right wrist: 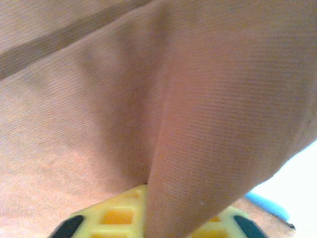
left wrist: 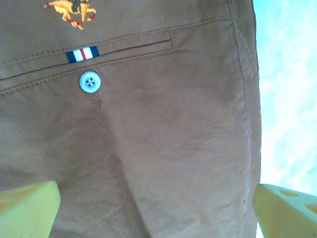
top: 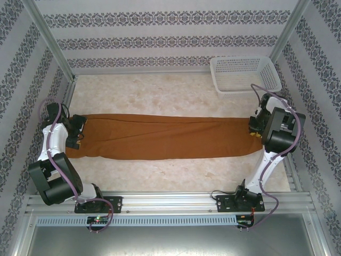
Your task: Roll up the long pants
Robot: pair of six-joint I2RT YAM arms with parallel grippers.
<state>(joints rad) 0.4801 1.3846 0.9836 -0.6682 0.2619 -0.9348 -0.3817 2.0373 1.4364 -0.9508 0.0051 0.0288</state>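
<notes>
The long pants (top: pixel 165 136) lie flat across the table, rust-brown, waist at the left and leg ends at the right. My left gripper (top: pixel 79 134) hovers open over the waist end; its yellow fingertips (left wrist: pixel 27 208) stand wide apart above the back pocket with its white button (left wrist: pixel 89 82). My right gripper (top: pixel 257 129) sits at the leg ends, shut on a fold of the pants. That pinched fold (right wrist: pixel 208 148) rises between the yellow pads (right wrist: pixel 109 215).
A white plastic basket (top: pixel 245 74) stands at the back right. Metal frame posts and patterned walls ring the marbled table (top: pixel 160 96). The arm bases sit on a rail along the near edge.
</notes>
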